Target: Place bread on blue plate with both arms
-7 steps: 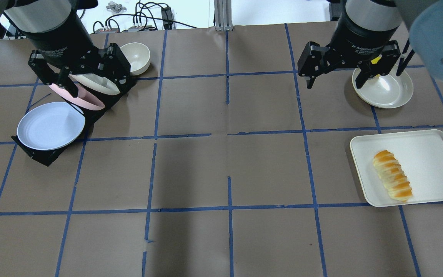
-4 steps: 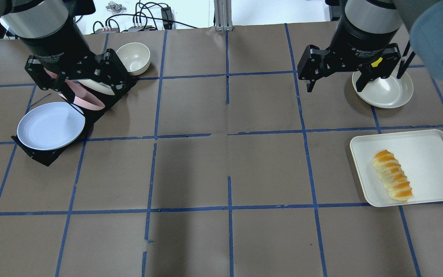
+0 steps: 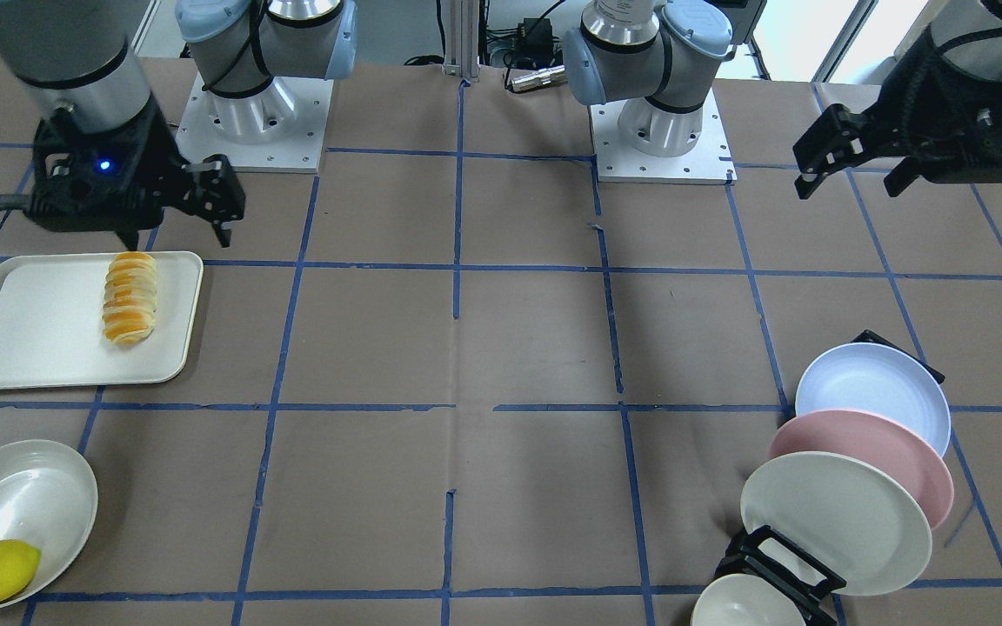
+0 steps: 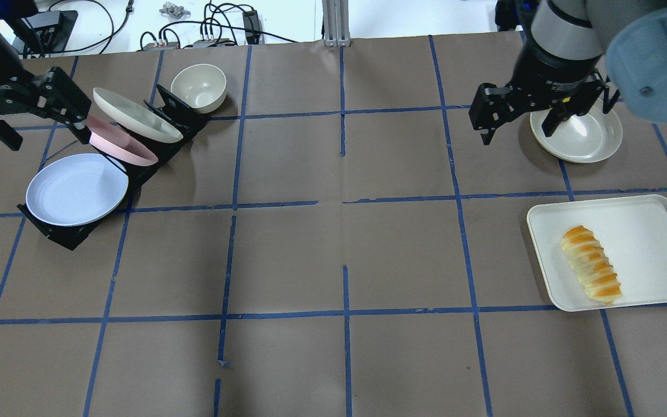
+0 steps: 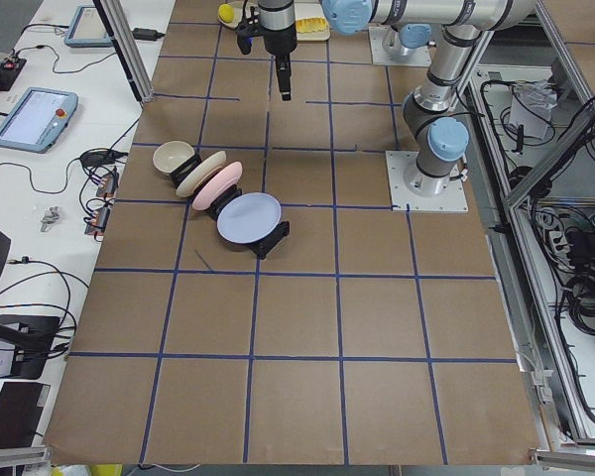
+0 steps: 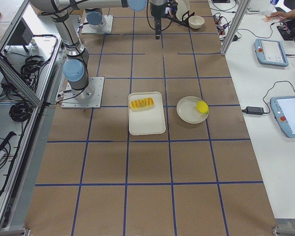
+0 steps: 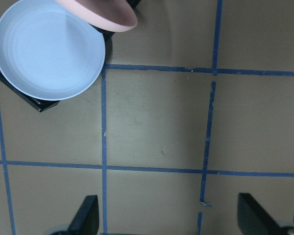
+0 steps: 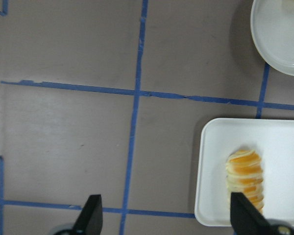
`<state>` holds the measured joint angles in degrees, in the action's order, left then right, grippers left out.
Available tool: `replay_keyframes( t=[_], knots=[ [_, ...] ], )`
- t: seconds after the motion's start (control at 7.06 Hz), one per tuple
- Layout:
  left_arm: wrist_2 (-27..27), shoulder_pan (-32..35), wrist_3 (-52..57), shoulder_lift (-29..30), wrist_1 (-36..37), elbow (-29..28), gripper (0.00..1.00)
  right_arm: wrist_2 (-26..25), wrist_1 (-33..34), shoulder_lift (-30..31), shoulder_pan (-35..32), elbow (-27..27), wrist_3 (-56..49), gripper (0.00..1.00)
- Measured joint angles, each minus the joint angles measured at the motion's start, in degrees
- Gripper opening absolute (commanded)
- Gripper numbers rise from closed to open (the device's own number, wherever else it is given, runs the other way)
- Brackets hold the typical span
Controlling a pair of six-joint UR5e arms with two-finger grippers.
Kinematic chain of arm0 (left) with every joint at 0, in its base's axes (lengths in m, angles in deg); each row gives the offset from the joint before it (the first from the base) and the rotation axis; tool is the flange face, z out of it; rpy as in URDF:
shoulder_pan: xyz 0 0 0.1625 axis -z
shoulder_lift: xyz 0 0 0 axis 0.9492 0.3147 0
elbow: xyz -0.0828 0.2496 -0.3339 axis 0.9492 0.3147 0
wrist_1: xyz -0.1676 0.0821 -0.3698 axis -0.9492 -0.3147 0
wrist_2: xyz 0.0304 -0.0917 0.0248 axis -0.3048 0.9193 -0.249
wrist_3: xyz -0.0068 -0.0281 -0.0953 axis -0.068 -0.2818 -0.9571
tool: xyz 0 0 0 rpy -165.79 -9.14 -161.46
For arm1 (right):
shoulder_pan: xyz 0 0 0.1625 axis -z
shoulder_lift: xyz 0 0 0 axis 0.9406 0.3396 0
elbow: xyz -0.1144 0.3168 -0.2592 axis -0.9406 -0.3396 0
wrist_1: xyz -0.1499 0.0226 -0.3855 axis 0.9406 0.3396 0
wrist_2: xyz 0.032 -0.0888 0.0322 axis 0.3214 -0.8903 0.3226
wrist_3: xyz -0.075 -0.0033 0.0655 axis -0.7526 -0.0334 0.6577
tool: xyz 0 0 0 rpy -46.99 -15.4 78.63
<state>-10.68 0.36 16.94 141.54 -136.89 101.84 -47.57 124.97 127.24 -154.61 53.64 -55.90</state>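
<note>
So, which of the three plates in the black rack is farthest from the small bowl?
The blue plate; the pink plate comes next, the cream plate beside the bowl.

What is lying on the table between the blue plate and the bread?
Nothing: in the overhead view only bare brown paper with blue tape lines runs from the blue plate to the white tray that holds the bread.
</note>
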Motion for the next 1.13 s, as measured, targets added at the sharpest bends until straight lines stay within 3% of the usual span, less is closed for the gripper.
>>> replay_keyframes(
  t=[0.28, 0.57, 0.85, 1.13],
  knots=[
    [0.08, -8.37, 10.12, 3.22, 0.43, -0.07, 1.00, 0.53, 13.08, -0.28, 13.38, 12.55, -15.14, 0.95],
    [0.30, -14.40, 20.08, 9.43, 4.61, -0.17, 1.00, 0.58, 26.41, -1.58, 19.20, 23.34, -24.85, 0.95],
    [1.06, -18.98, 26.85, 17.09, 11.01, -0.30, 1.00, 0.19, 30.34, -3.86, 20.30, 27.74, -29.69, 0.97],
    [1.99, -21.40, 31.07, 23.31, 16.06, -2.26, 1.00, -0.15, 30.56, -5.90, 21.48, 28.59, -32.67, 0.96]
  ],
)
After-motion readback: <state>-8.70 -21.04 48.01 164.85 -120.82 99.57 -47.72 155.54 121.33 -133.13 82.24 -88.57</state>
